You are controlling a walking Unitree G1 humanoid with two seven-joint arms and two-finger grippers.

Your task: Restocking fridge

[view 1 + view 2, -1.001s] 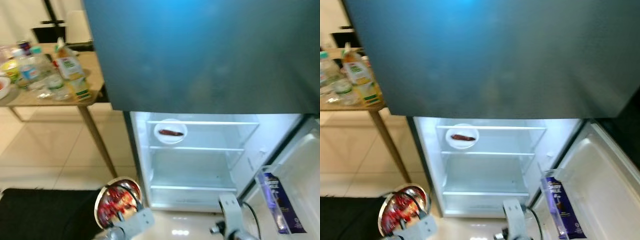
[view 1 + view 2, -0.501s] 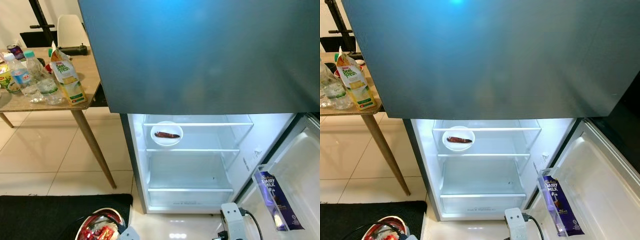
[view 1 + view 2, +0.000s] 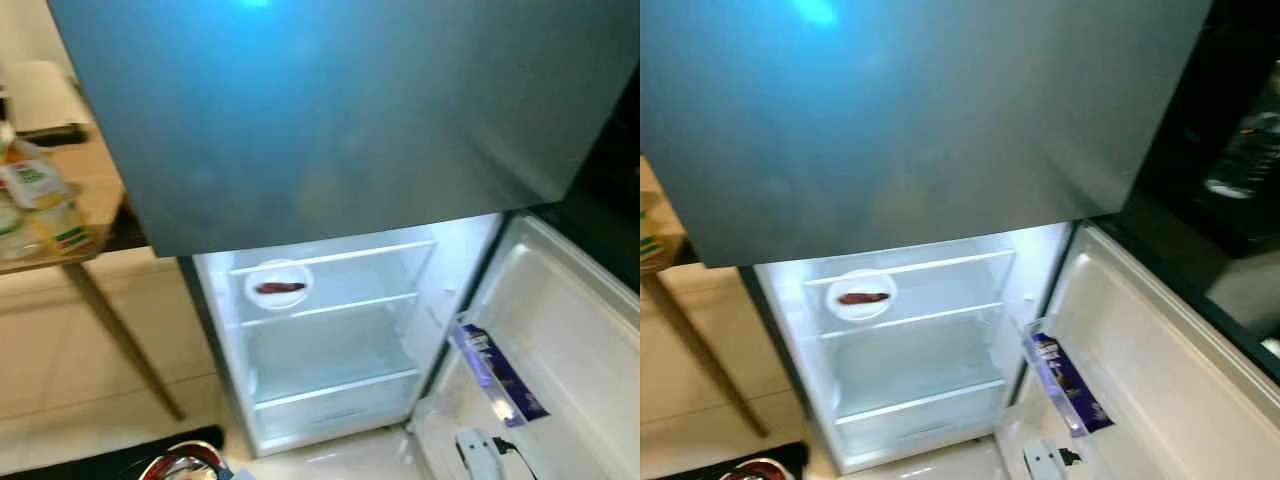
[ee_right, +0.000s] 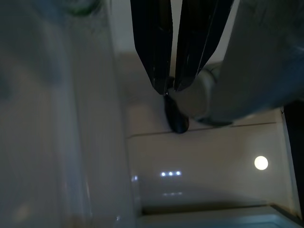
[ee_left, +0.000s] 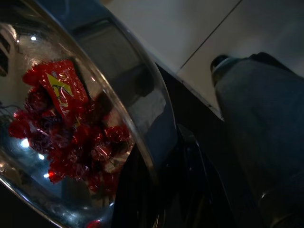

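The lower fridge compartment [image 3: 330,340] stands open and lit, under a dark blue upper door [image 3: 330,110]. A white bowl [image 3: 279,286] with a dark red item sits on the upper glass shelf [image 3: 330,305]. A purple chocolate bar [image 3: 497,372] leans in the open door's rack [image 3: 560,350]. At the bottom edge of the left eye view shows the steel bowl of red wrapped sweets [image 3: 182,467]. My left gripper [image 5: 164,190] is shut on that steel bowl's rim [image 5: 142,142]. My right gripper [image 4: 171,88] hangs low over the floor, shut with nothing in it.
A wooden table [image 3: 70,245] to the fridge's left carries a juice carton [image 3: 38,194]. A black mat [image 3: 100,465] lies on the tiled floor [image 3: 60,360] at the lower left. A white part of my right arm [image 3: 480,452] shows in front of the open door.
The camera has swung right and tilted, so fridge and table shifted left in view. The steel bowl has dropped from well in view to the bottom edge.
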